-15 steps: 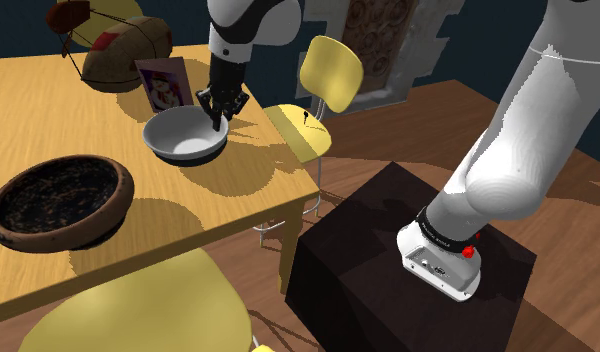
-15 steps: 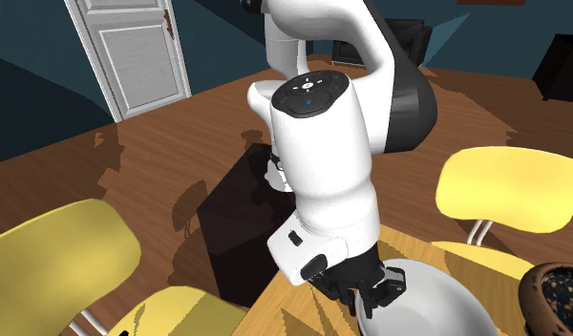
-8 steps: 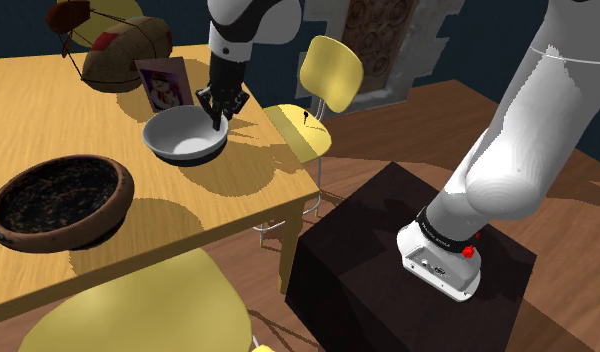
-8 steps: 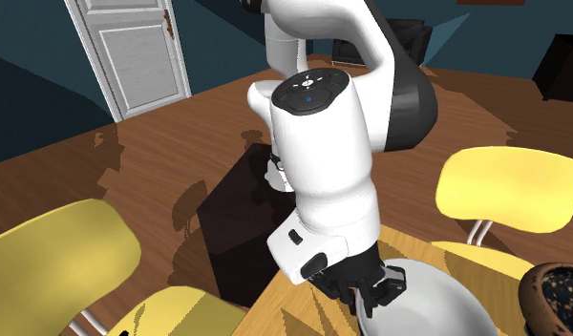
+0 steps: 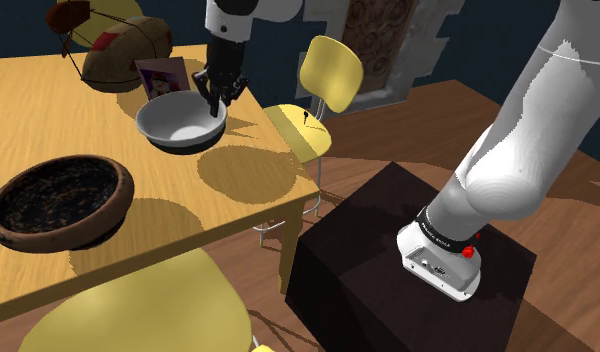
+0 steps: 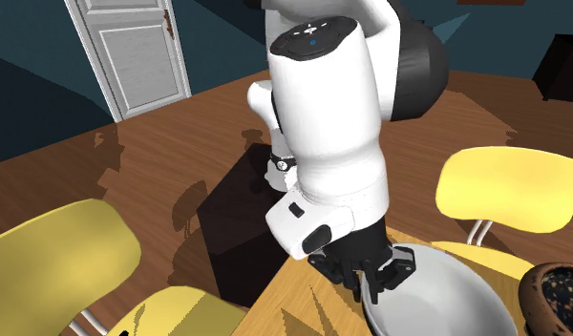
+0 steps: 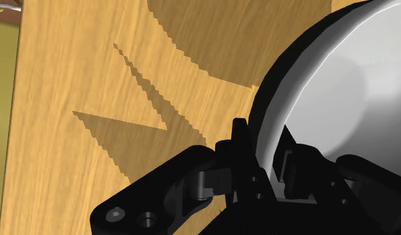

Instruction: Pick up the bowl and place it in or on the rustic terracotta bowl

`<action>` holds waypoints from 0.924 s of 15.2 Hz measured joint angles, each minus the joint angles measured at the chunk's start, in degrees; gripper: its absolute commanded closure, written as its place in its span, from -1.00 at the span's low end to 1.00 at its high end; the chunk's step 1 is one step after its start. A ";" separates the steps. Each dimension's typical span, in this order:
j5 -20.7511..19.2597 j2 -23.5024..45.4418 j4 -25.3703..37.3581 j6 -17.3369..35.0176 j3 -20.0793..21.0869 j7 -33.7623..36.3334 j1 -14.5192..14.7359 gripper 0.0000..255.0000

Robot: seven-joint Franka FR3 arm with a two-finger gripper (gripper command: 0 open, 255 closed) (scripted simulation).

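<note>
The bowl, white inside and dark outside, is gripped at its rim by the tool. In the wrist view the tool is seen nearly closed, with only the bowl's wall between its 2 fingers. 1 finger is pressed against the dark outer side and the other against the pale inner side of the bowl. The bowl is carried clear of the bench, and its shadow is cast apart from it on the wood, towards the bench's near corner. Most of the bowl hangs on the shoulder view's left of the tool.

The rustic brown bowl, dark inside, is set on the bench well apart from the held bowl, towards the shoulder view's lower left.

The white arm is raised from the black stand out past the top edge. Its last links are brought almost straight down over the bench, so the tool points downward. In the second exterior view the wrist is seen from behind, with the tool at the rim of the bowl, and the brown bowl at the right edge.
</note>
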 measured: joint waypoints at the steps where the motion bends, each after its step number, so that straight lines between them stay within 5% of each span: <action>1: -0.09 -0.24 0.54 -0.73 0.01 0.28 0.02 1.00; 14: -0.78 -3.09 6.90 -9.75 -0.26 2.37 -0.35 1.00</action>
